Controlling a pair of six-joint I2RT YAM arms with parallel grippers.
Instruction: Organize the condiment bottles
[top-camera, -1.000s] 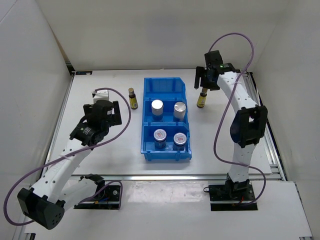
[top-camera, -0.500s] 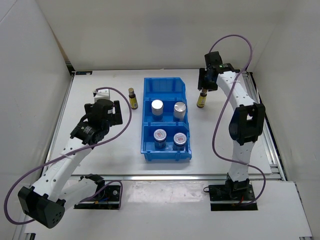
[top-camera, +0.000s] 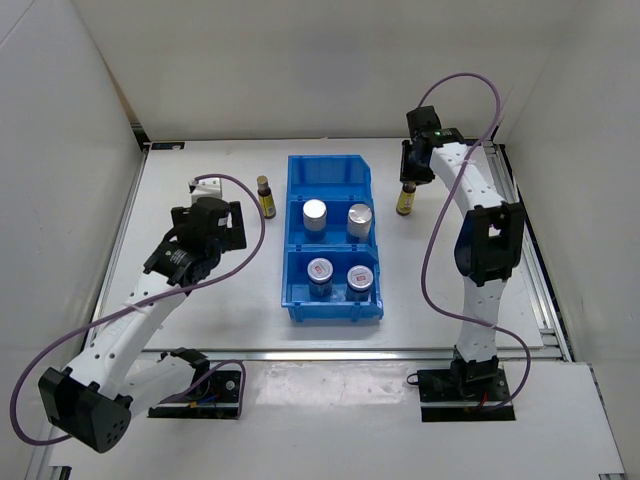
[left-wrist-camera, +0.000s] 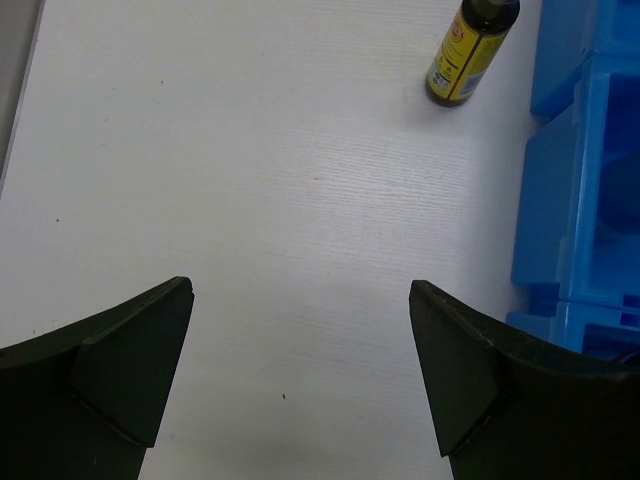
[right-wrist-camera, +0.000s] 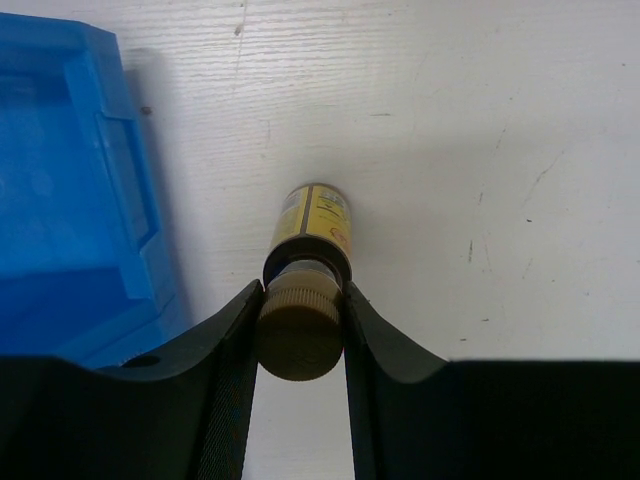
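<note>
Pincer (right-wrist-camera: 302, 298), right, snug around amber bottle (right-wrist-camera: 312, 222)

White laminate surface (top-camera: 400, 260), faint wood grain in both wrist views. Scuffs and dark scratches (right-wrist-camera: 540, 185) in the right wrist view, a few dark specks (left-wrist-camera: 283, 397) in the left wrist view. Enclosure is plain white panels: back wall (top-camera: 300, 70), left wall (top-camera: 50, 150), right wall (top-camera: 590, 150). No seams or markings that I can make out. Aluminium rails along the left edge (top-camera: 125, 200), right edge (top-camera: 550, 300) and near edge (top-camera: 330, 353). White front board (top-camera: 330, 420) sits nearer than that rail. Lighting even and diffuse, shadows soft and short.
</note>
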